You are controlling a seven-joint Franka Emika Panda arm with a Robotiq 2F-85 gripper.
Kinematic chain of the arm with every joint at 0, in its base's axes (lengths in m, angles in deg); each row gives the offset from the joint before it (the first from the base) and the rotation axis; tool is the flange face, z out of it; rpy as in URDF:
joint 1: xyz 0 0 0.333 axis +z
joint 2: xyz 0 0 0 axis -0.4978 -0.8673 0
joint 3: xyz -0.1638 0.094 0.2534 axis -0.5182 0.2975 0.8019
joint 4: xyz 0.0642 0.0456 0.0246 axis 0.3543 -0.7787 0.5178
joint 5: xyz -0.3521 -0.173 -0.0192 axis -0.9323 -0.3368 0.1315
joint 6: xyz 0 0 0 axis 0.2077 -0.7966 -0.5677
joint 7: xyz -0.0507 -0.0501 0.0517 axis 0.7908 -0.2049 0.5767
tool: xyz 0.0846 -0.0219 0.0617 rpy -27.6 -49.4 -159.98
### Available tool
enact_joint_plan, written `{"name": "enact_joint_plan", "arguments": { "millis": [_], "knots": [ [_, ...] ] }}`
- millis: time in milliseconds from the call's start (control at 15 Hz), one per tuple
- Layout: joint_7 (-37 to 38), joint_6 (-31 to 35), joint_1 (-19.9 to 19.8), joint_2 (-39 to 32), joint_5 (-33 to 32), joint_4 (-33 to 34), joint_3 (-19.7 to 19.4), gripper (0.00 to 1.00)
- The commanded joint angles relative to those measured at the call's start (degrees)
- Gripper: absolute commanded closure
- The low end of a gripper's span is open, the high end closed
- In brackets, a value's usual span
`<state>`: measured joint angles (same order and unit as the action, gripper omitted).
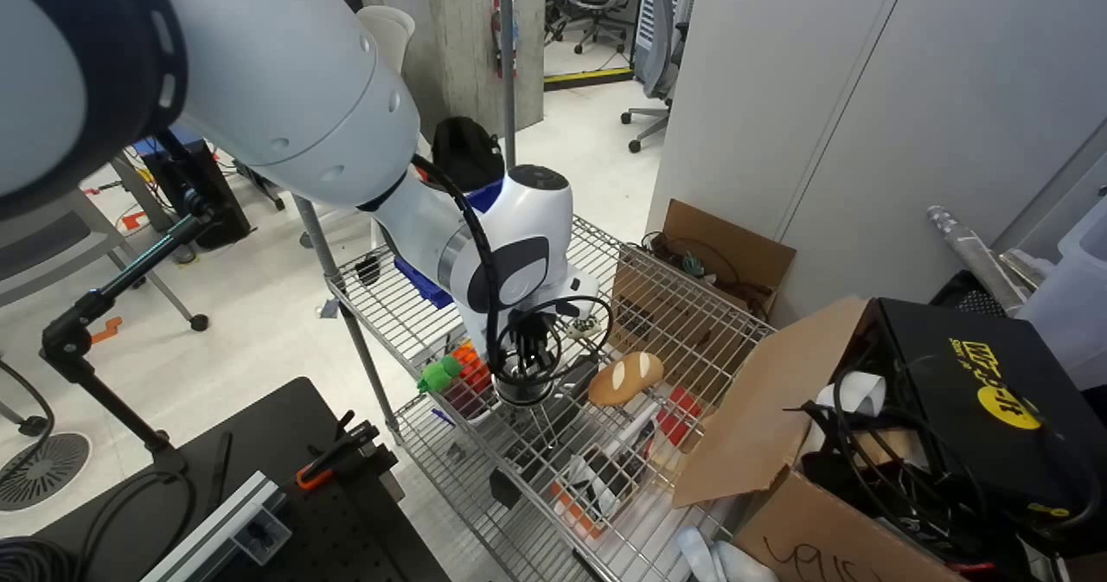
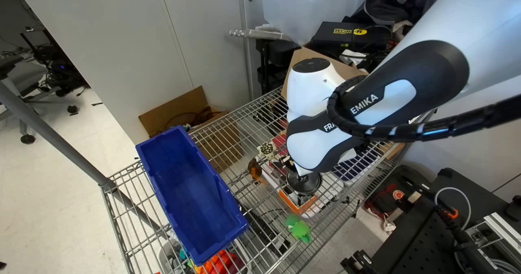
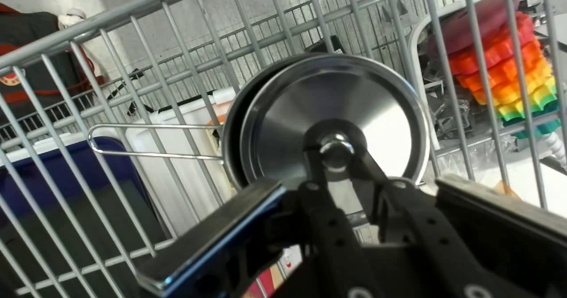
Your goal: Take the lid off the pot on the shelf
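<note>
At the centre of the wrist view, the gripper is holding the lid by its knob, its fingertips pressing on either side. The lid is lying off-centre over the pot, leaving a dark crescent of the pot's inside showing along the left; whether it is touching the rim all round, I cannot tell. The pot is sitting on the shelf, its wire handle pointing toward the left of the frame. At the upper right, a rainbow-coloured toy is showing beneath the wires. Left of centre in an exterior view, a blue bin is standing on the shelf, while the arm is slanting down from the upper right. Near the middle in an exterior view, a brown bread-shaped item is lying just right of the gripper, a green toy is showing farther left, and a cardboard box is filling the lower right.
</note>
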<state>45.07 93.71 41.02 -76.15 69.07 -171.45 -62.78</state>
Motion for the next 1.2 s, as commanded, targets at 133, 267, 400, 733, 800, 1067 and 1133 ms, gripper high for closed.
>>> {"name": "enact_joint_plan", "arguments": {
  "millis": [133,267,400,733,800,1067,1133],
  "knots": [
    [1.5,-1.7,0.3,0.2,0.5,1.7,-0.3,0.95],
    [2.1,-1.3,0.4,1.3,0.5,1.6,-0.5,0.95],
    [3.1,-0.8,0.7,3.3,0.2,1.0,-1.1,0.95],
    [8.8,-2.2,0.3,6.9,-0.6,0.6,-5.3,0.95],
    [9.3,-2.8,-0.6,7.2,-0.3,0.8,-6.0,0.95],
    [11.3,-6.0,-4.8,6.3,1.5,3.1,-7.9,0.95],
    [11.8,-7.0,-6.0,5.4,1.9,4.2,-8.2,0.95]
  ]
}}
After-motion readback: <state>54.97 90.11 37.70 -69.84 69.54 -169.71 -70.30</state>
